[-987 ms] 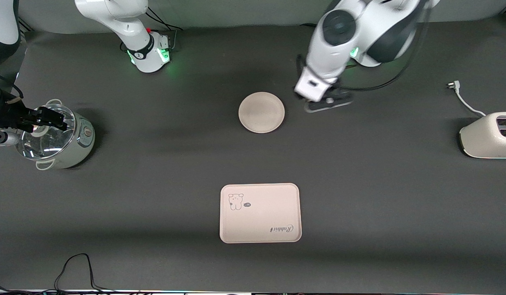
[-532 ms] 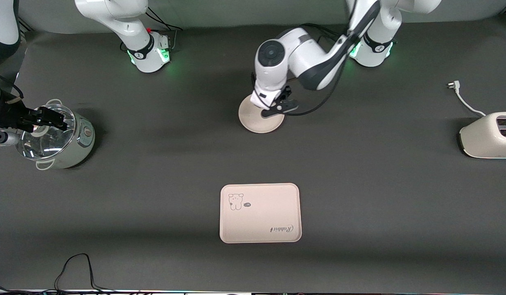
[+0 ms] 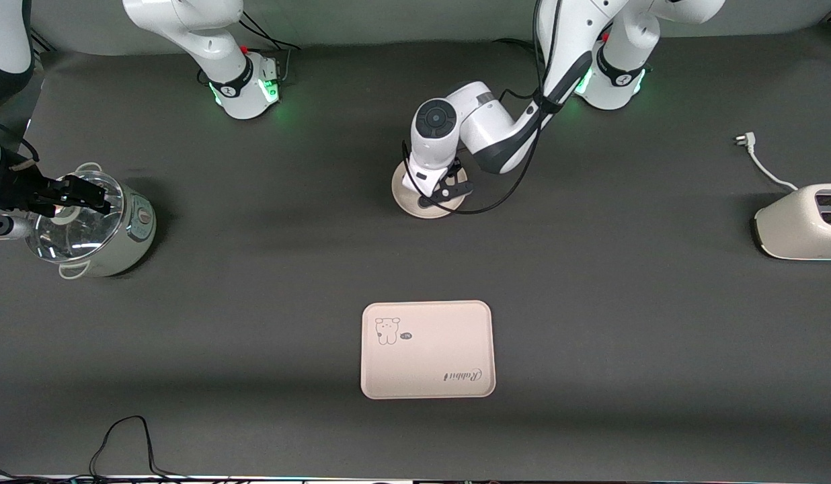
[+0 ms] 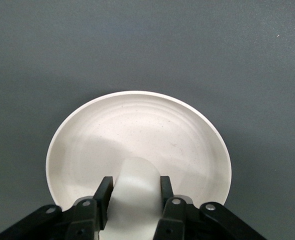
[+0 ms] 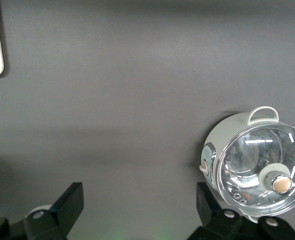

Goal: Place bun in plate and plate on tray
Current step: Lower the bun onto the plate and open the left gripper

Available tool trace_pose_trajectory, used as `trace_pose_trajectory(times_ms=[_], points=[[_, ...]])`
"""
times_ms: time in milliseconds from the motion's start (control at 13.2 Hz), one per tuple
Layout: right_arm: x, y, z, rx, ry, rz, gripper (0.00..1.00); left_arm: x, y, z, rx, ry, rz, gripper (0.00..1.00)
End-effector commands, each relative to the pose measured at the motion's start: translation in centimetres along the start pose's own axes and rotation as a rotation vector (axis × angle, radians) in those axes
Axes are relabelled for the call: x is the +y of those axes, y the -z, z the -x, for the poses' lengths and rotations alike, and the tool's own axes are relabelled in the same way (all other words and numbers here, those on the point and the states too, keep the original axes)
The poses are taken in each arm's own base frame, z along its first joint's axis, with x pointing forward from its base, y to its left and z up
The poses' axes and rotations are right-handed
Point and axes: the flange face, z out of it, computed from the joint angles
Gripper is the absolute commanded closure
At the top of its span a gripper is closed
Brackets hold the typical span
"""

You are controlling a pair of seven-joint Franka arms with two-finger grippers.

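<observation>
- Since a second ago, your left gripper (image 4: 133,196) has swung from beside the plate (image 3: 422,205) to right over it and come down low.
- Its fingers (image 4: 103,196) are clamped on the bun (image 4: 133,187), which hangs just above the plate's inside, toward the rim.
- Your right gripper (image 5: 137,205) waits with its jaws spread, empty, over the tabletop (image 3: 590,302) by the glass-lidded cooker (image 3: 96,225) at the right arm's end.
- Neither step looks finished: the bun is not yet released, and the plate sits well apart from the tray (image 3: 427,349), at roughly 12 o'clock from it in the front view.
- Left for you, I judge: let the bun go, then carry the plate toward 6 o'clock onto the tray.
</observation>
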Motion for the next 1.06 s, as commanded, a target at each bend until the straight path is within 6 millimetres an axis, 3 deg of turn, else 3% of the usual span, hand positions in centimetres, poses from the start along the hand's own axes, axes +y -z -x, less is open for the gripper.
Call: trace_pose_trajectory(times_ms=[0, 304, 532, 759, 987], points=[[0.3, 0.1, 0.2, -0.003, 0.018, -0.002, 0.00, 0.5, 0.3, 0.2, 0.023, 0.020, 0.001, 0.01], [0.3, -0.1, 0.2, -0.008, 0.018, -0.002, 0.00, 0.3, 2.7, -0.3, 0.045, 0.041, 0.017, 0.00], [0.1, 0.1, 0.6, -0.010, 0.020, -0.009, 0.00, -2.7, 10.0, -4.2, 0.099, 0.087, -0.018, 0.01], [-1.5, 0.7, 1.7, -0.014, 0.034, -0.067, 0.00, -8.8, 17.5, -9.6, 0.131, 0.046, -0.084, 0.03], [-6.1, 1.8, 2.5, 0.003, 0.108, -0.065, 0.00, -18.4, 24.5, -17.9, 0.138, 0.015, -0.111, 0.02]])
